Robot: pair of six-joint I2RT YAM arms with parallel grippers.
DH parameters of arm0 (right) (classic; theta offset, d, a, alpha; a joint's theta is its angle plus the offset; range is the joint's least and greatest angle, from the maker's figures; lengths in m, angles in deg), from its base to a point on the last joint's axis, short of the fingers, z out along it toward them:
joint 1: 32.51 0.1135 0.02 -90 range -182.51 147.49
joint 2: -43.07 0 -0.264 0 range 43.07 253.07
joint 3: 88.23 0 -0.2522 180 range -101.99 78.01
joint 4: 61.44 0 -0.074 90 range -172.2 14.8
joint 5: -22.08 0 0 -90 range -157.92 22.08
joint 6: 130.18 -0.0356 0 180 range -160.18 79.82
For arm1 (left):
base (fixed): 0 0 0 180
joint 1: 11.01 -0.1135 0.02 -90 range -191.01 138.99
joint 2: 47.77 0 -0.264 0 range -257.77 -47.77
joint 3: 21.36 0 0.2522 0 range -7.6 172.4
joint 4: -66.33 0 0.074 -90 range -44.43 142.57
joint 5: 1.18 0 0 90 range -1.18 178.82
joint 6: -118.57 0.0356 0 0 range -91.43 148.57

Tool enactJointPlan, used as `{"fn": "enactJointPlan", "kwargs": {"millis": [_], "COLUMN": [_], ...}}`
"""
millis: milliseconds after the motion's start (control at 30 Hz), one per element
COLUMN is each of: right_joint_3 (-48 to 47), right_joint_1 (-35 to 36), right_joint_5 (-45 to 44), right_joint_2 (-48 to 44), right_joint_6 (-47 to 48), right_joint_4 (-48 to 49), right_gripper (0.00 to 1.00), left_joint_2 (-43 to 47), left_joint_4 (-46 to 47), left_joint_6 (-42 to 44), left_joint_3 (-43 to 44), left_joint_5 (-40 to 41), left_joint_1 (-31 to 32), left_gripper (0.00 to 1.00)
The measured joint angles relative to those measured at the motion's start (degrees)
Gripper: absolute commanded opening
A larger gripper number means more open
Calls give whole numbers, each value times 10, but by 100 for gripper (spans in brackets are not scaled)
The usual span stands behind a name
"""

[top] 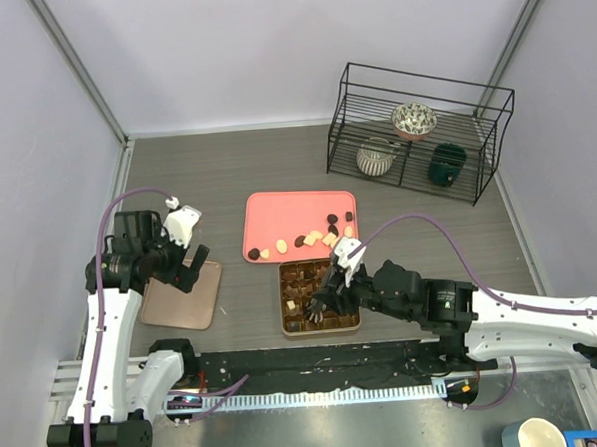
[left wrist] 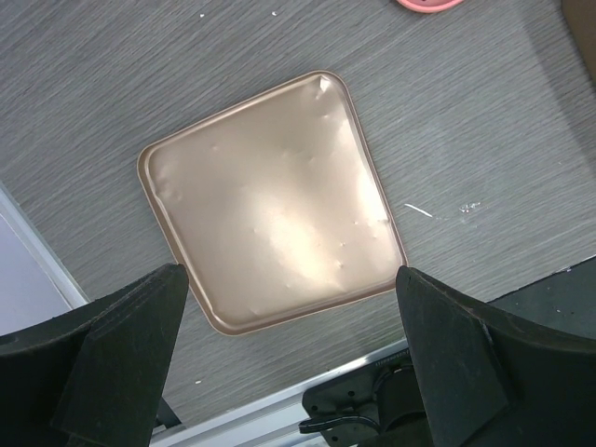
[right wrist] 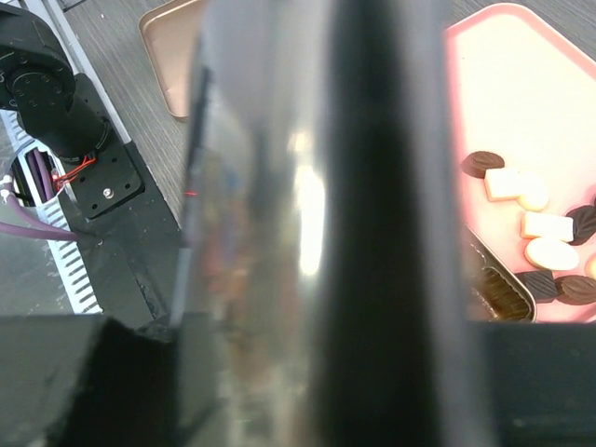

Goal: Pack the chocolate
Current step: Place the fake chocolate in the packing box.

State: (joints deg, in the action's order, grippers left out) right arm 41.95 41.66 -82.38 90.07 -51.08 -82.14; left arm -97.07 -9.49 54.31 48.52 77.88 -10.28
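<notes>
Blurred shiny surface right up against my right wrist camera blocks most of that view; can't tell what it is. Past it on the right I see chocolate (right wrist: 549, 225), dark and cream pieces, loose on the pink tray (right wrist: 521, 102).

From the top view: right gripper (top: 318, 305) is down over the gold-brown gridded box (top: 324, 328), near its left cells. Its jaws are partly apart. More chocolate (top: 309, 240) sits in a loose row on the tray's near right part, just beyond the box. Box cells hold brown pieces too.

Left gripper (left wrist: 289, 279) hangs with jaws wide apart and nothing in them, above the tan tray (left wrist: 270, 196) on the table (top: 225, 167), well apart from the chocolate.
</notes>
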Motion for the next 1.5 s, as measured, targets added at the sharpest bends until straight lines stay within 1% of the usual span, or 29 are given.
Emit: {"fn": "enactJointPlan", "kwargs": {"millis": [33, 100, 333, 400, 533, 667, 833, 967, 1100, 1367, 1500], "right_joint_3": [1, 1, 1, 1, 1, 1, -3, -30, -74, -169, -200], "right_joint_1": [0, 0, 2, 3, 3, 3, 3, 3, -16, -144, -179], "right_joint_5": [0, 0, -4, -5, -5, -10, -44, -89, -105, -60, -39], "right_joint_2": [0, 0, 0, 0, 0, 0, 16, 84, 176, 339, 403], "right_joint_6": [0, 0, 3, 4, 5, 13, 53, 112, 161, 177, 175], "right_joint_4": [0, 0, 5, 9, 14, 25, 71, 151, 228, 334, 362], "right_gripper": [39, 42, 47, 47, 43, 43, 42, 40, 40, 41, 41], "left_joint_2": [0, 0, 0, 0, 0, 0, -4, -17, -27, -65, -96], "left_joint_4": [0, -1, -5, -5, -6, -6, -5, -2, 12, 49, 69], "left_joint_6": [0, 0, 1, 1, 2, 2, 2, 2, 2, 1, -2], "left_joint_3": [0, 0, 0, 0, 0, 0, 1, 1, 1, 1, 1], "left_joint_5": [0, 0, 0, 0, 0, 0, -1, -1, 0, -1, -4], "left_joint_1": [0, 0, 0, 0, 0, 0, 0, 0, 0, 0, 0], "left_gripper": [100, 100, 100, 100, 100, 100, 100, 100, 100, 100, 100]}}
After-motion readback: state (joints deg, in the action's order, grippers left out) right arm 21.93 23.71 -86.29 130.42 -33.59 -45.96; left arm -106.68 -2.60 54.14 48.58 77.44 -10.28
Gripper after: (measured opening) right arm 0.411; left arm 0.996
